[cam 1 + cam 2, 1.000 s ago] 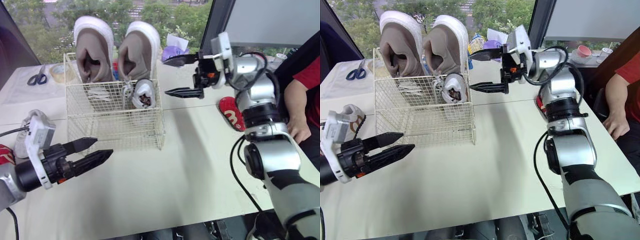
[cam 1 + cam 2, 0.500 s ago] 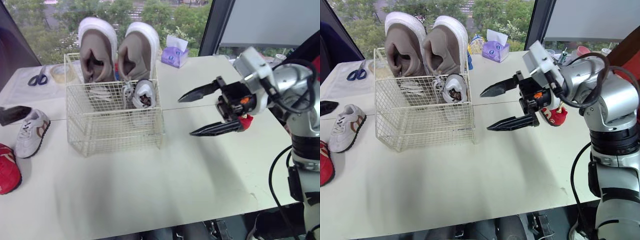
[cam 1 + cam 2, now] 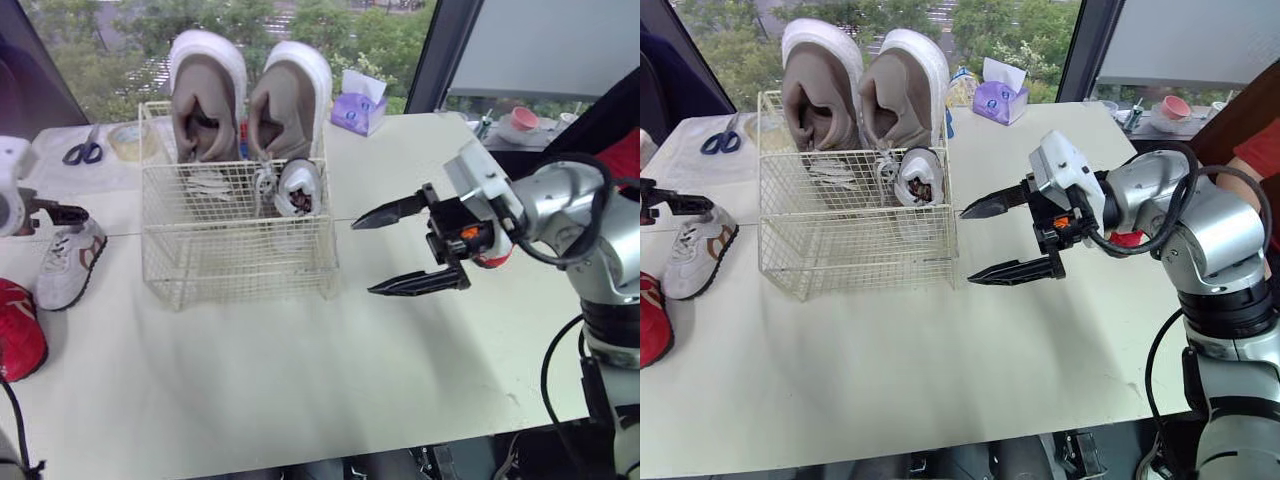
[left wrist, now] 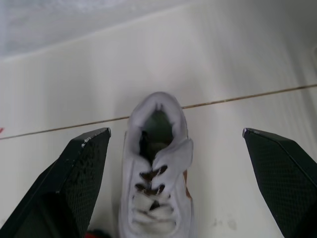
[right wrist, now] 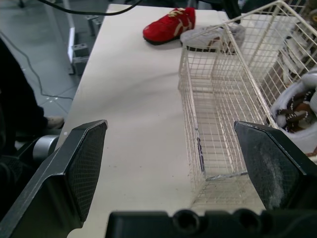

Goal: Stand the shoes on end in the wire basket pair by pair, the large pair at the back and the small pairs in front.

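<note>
A pale table (image 3: 300, 380) stands by a window with trees beyond; scissors (image 3: 82, 152) and a tissue box (image 3: 358, 110) lie toward its far edge. The wire basket (image 3: 240, 270) sits left of centre. The large pair (image 3: 210, 100) stands on end against its back wall, openings facing the robot, which keeps the front row free. One small white shoe (image 3: 298, 188) stands in that front row at the right, so the space to its left is open, presumably for its partner.

That partner, a white shoe with brown trim (image 4: 157, 173), lies flat on the table just left of the basket, with a red shoe (image 3: 18, 340) beside it, nearer the robot. The left gripper (image 4: 176, 131) hangs above the white shoe, fingers wide apart on either side of it and holding nothing; it looks lined up for a grasp.

The right gripper (image 3: 364, 258) hovers to the right of the basket, near it but not touching, fingers spread and empty, probably held clear. A red shape (image 3: 1125, 238) behind it may be the second red shoe, though most of it is hidden.
</note>
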